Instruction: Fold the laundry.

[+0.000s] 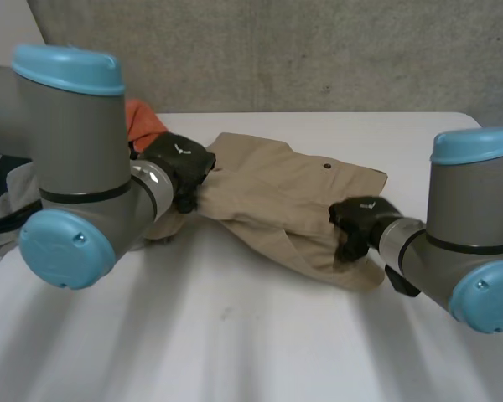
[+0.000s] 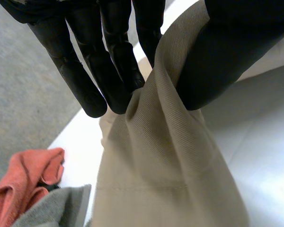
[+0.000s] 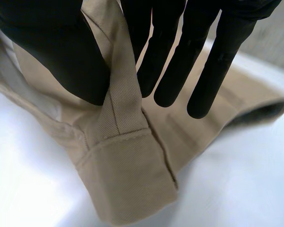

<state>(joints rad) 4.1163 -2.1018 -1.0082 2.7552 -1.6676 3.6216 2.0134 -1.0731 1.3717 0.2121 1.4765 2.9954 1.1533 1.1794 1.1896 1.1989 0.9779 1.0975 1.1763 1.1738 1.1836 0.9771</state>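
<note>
Grey arms point(image 1: 80, 142), light-blue caps point(image 1: 67, 69), black hands point(image 1: 180, 161) point(image 1: 362, 219)

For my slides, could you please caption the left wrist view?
The left hand pinches the tan garment between thumb and fingers over the white table, an orange cloth lying nearby.

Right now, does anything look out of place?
Nothing damaged. The tan garment lies bunched and askew, pinched by the left hand and right hand; an orange cloth sits crumpled at the table edge.
</note>
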